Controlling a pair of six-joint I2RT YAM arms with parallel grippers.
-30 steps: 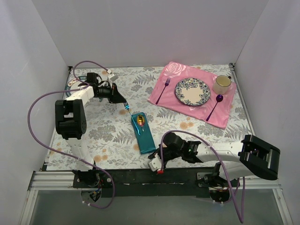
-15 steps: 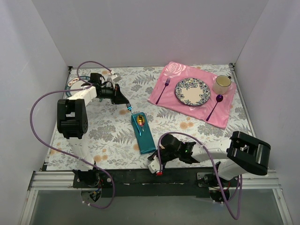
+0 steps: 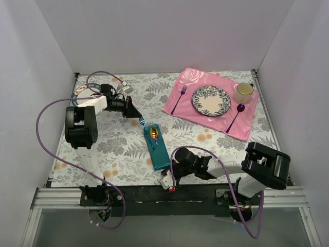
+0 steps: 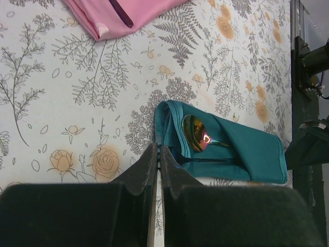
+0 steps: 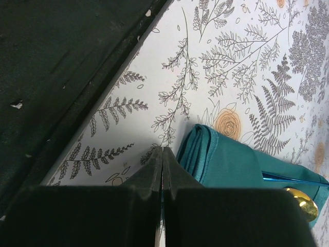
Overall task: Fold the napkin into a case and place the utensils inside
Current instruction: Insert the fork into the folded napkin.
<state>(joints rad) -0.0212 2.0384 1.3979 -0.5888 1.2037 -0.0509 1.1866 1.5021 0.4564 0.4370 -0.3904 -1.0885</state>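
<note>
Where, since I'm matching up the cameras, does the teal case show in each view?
Top external: the case lies slanted at lower centre.
Left wrist: the case lies from the centre to the right, across the picture.
Right wrist: the case is at lower right, running off the right edge.
Shared landmark: the gold spoon bowl at the case's open end shows in all three.

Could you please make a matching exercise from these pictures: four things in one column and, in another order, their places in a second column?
Things:
1. gold spoon
2. purple fork
3. cup
4. teal case

Places:
A. on the pink placemat, right of the plate
B. directly on the flowered table
C. tucked in the teal case
D. on the placemat, left of the plate

Pairs: 1-C, 2-D, 3-A, 4-B
</note>
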